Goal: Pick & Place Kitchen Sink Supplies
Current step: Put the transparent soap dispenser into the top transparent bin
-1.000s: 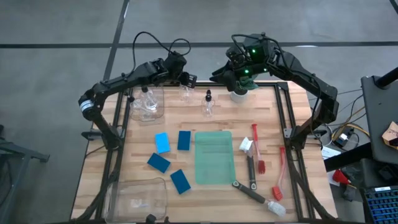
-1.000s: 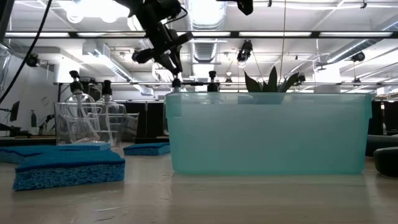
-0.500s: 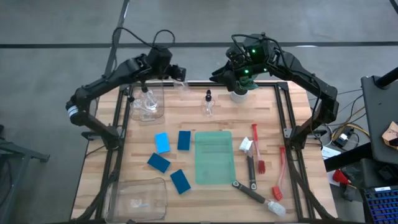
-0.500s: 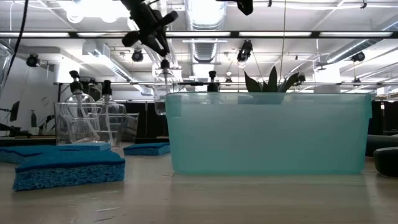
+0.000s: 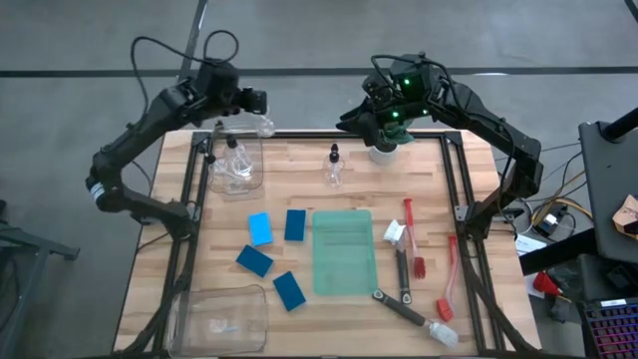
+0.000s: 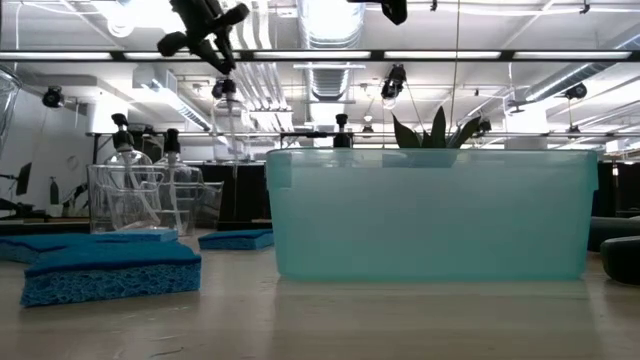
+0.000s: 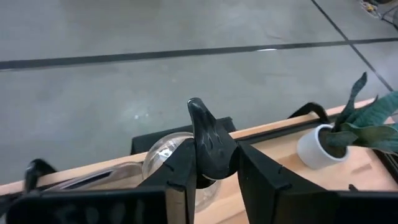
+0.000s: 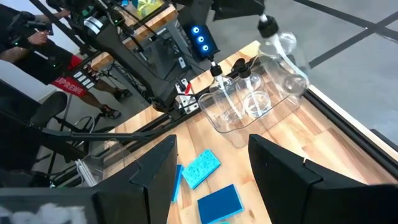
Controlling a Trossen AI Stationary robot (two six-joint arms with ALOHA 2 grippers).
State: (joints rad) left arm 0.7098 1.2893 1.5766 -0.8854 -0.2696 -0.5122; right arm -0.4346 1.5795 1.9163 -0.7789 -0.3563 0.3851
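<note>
We see the left claw [image 5: 251, 103] clenched on the black top of a clear bottle [image 6: 229, 122], carried in the air above the far left corner of the worktop [image 5: 439, 214], just right of the clear bin [image 5: 236, 170] holding two more bottles. It hangs upright, top uppermost. The right claw [image 5: 371, 118] waits spread open over the potted plant [image 5: 383, 152].

Wood table [image 5: 439, 199]: bins far-left [image 5: 239, 170] & near-left [image 5: 224, 319], bottle [image 5: 334, 170], plant [image 5: 383, 150] far, sponges [image 5: 271, 244] left, tub [image 5: 344, 251] mid, brushes [image 5: 414, 264] right.
</note>
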